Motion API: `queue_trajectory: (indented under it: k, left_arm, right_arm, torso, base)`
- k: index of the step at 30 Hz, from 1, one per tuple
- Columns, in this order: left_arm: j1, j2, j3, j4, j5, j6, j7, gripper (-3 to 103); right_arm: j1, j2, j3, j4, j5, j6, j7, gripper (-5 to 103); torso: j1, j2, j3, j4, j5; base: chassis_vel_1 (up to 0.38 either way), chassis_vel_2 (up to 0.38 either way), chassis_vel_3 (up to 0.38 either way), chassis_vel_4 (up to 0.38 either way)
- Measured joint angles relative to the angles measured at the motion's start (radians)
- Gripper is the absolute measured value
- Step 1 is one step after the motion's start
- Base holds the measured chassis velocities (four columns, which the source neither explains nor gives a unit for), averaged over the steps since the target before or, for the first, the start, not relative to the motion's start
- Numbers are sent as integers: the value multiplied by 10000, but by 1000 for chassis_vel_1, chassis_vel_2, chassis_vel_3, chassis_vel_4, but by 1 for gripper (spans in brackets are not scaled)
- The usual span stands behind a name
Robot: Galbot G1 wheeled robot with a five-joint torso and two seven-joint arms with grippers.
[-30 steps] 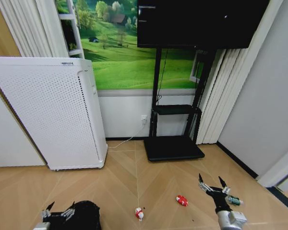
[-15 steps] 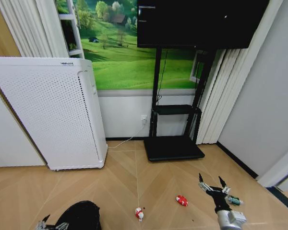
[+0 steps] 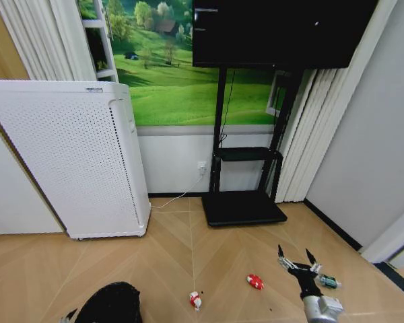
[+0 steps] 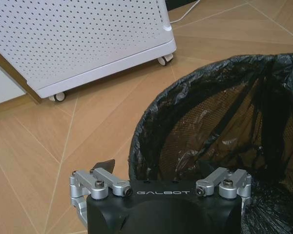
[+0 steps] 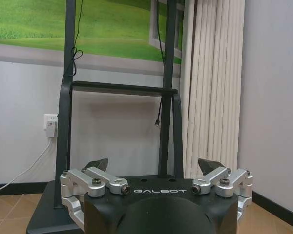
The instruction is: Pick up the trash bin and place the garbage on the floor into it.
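Wooden floor; trash bin cut off; left gripper open.

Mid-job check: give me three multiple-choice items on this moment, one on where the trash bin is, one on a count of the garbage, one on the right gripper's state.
1. Where is the trash bin?
A. On the floor at the robot's left
B. On the TV stand's shelf
C. Against the curtains

2. How many pieces of garbage lie on the floor?
A. One
B. Three
C. Five

3. How is the right gripper?
A. Shut on a wrapper
B. Open and empty
C. Shut on the bottle

Answers: 1 A, it stands low left, before the white perforated appliance. 2 B, a red-and-white wrapper, a red wrapper and a green-capped bottle. 3 B, its fingers are spread with nothing between them.
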Motion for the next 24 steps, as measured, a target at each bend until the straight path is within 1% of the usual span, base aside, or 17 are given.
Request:
queue_trajectory:
  k: [5, 10, 11, 12, 13, 15, 16, 18, 19, 23, 24]
  left_arm:
    - [-279, -105, 325, 454, -34, -156, 100, 93]
    - [-362, -160, 402, 540, -28, -203, 101, 93]
    - [-391, -185, 433, 558, -21, -224, 102, 96]
    - [-401, -191, 438, 563, -14, -233, 103, 93]
    - [-401, -191, 438, 563, -14, -233, 103, 93]
    - [-407, -191, 440, 563, -9, -269, 128, 86]
    - [-407, -191, 440, 563, -9, -269, 128, 86]
    - [-406, -177, 416, 555, -8, -317, 184, 78]
    - [-406, -177, 416, 555, -8, -317, 184, 78]
    - [-368, -180, 400, 474, -10, -355, 222, 64]
    - [-368, -180, 400, 474, -10, -355, 222, 64]
  right_arm:
    - [-16, 9, -44, -40, -97, -4, 16, 100]
    - [-31, -8, -43, -53, -100, -4, 17, 100]
    - [-43, -18, -36, -57, -100, -4, 17, 100]
    - [-44, -21, -34, -57, -100, -3, 17, 100]
    - [-44, -21, -34, -57, -100, -3, 17, 100]
    - [-45, -29, -25, -58, -98, 3, 17, 100]
    - [-45, -29, -25, -58, -98, 3, 17, 100]
    - [-37, -30, -24, -58, -100, 35, 20, 100]
    - [-37, -30, -24, -58, -100, 35, 20, 100]
    - [-40, 19, -51, -65, -155, 89, 23, 100]
    - [-40, 19, -51, -65, -155, 89, 23, 100]
  torso:
    - [0, 2, 0, -1, 6]
    - [0, 4, -1, 0, 14]
    - [0, 4, -1, 1, 15]
    - [0, 5, -1, 0, 13]
    - [0, 5, -1, 0, 13]
    - [0, 5, 0, -1, 8]
    - [0, 5, 0, -1, 8]
    - [0, 5, 1, -1, 4]
    - [0, 5, 1, -1, 4]
    - [0, 4, 2, 0, -2]
    - [0, 4, 2, 0, -2]
  base:
    - [0, 0, 0, 0]
    - [0, 0, 0, 0]
    - [0, 0, 0, 0]
    - [0, 0, 0, 0]
    - [0, 0, 0, 0]
    - [0, 0, 0, 0]
    - [0, 0, 0, 0]
    - [0, 0, 0, 0]
    - [0, 0, 0, 0]
    - [0, 0, 0, 0]
    - [0, 0, 0, 0]
